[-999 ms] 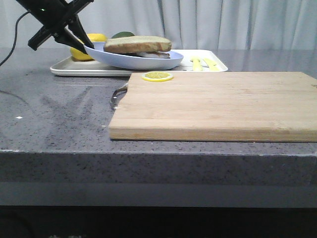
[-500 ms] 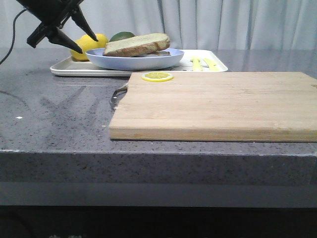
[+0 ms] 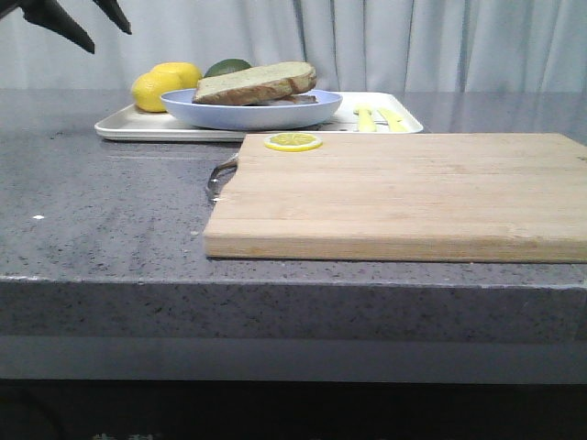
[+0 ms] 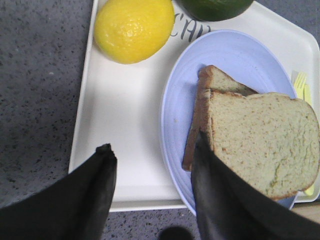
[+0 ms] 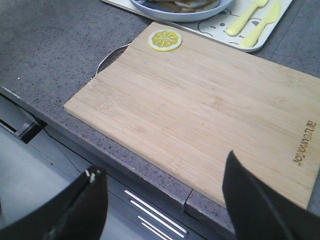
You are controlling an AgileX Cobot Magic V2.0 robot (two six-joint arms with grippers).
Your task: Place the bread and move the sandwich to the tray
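Sandwich (image 3: 257, 83) sitting on tray (image 3: 119, 128), frame's upper left; I am holding left claw (image 3: 81, 20) half open, empty, above-left of it.

**Colours and patterns on the counter**

The counter (image 3: 110, 211) is dark grey with fine speckles. Toward its far edge, the tray (image 4: 125, 125) is white with dark printed lettering and yellow marks (image 3: 376, 116). The plate (image 4: 235, 55) is light blue. The bread (image 4: 262, 142) on top is pale greenish-tan with a brown crust. Two lemons (image 3: 165, 84) are bright yellow; the fruit (image 3: 227, 66) beside them is dark green. The cutting board (image 3: 404, 192) is light wood with straight grain, and the slice (image 3: 293, 141) on it is yellow. Both grippers' fingers (image 4: 95, 190) are black.
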